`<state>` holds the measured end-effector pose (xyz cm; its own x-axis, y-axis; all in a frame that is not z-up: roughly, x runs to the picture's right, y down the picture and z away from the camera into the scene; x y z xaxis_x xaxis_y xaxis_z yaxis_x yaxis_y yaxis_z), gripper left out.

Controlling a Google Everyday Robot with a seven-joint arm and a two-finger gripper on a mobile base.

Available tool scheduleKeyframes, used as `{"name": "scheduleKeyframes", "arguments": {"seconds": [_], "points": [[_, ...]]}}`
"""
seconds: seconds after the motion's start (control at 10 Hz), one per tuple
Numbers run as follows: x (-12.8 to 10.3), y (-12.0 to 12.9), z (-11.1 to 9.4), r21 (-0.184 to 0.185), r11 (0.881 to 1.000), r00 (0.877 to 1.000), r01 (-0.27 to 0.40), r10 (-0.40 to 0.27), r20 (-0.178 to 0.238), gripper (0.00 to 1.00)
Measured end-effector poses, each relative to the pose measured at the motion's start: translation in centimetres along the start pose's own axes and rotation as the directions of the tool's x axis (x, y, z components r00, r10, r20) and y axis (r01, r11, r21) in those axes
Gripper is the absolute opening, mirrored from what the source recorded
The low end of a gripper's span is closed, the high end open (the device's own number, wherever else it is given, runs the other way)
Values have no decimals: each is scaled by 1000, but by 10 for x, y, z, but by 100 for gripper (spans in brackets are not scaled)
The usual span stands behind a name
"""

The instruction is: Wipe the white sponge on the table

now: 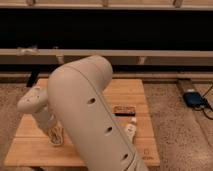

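White sponge (57,141) sits at the tip of the gripper (56,136), toward the left front corner of the table (25,152).
The arm (90,115) has its thick cream upper link filling the foreground, slanting from the front edge up over the middle of the table and hiding much of the top. From there it bends left to a rounded joint above the left edge, and the forearm drops steeply down and slightly right, so the gripper points down at the planks. Its fingers are drawn together; whether they pinch the sponge cannot be told. The sponge shows only as a small pale patch right under the gripper, so its long axis and heading cannot be told. A small brown packet (124,109) lies right of the arm, with a white bottle (131,130) just in front of it, both near the right edge.
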<state>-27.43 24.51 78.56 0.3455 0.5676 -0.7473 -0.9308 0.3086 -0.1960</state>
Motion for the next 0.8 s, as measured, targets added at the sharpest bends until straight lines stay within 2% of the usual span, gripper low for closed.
{"name": "scheduleKeyframes", "arguments": {"seconds": [0.2,0.5,0.8], "points": [[-7,-27,-8,-31,996,997,-79,79,15,0],[-26,-71,-22,-90,978,981,-189,192,27,0],[-32,-77,-27,-113,970,974,-216,222,44,0]]}}
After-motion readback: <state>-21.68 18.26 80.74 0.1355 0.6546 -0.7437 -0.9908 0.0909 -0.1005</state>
